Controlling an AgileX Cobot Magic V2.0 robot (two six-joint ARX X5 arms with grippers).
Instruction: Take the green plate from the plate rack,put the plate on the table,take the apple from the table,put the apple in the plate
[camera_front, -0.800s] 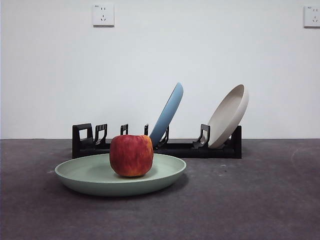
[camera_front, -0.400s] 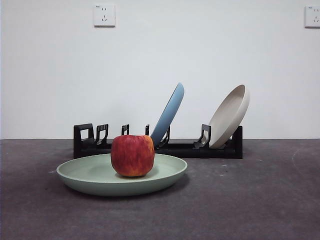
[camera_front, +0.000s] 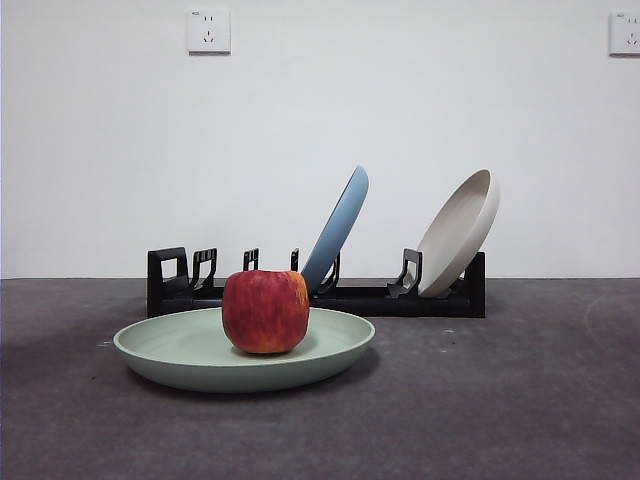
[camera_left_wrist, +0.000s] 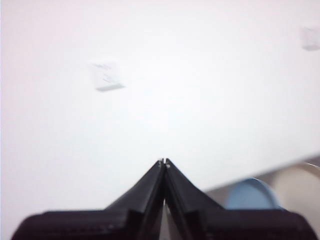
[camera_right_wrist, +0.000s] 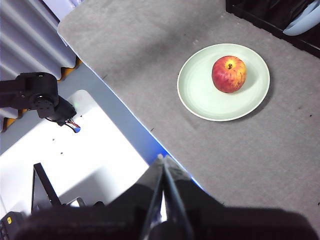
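Nothing among the objects was seen to have moved against the earlier front views, apart from a very slight sideways shift of the whole picture. The apple (camera_front: 265, 311) was found resting upright inside the green plate (camera_front: 170, 350), somewhat off the plate's middle, and the plate lay flat on the surface (camera_front: 500, 400) just in front of the plate rack (camera_front: 400, 297). A light blue plate (camera_front: 337, 228) and a cream-white plate (camera_front: 458, 232) were left leaning in the rack's slots. The left gripper (camera_left_wrist: 164, 162) was held high and pointed at the wall, its jaws pressed together on nothing; the right gripper (camera_right_wrist: 163, 159) was kept well away from the plate, near the surface's edge, jaws likewise closed and empty. The task was judged complete. Little risk was judged to remain: the apple could be rolled toward the rim if the plate were knocked, and the leaning plates could be tipped by an arm swung low over the rack.
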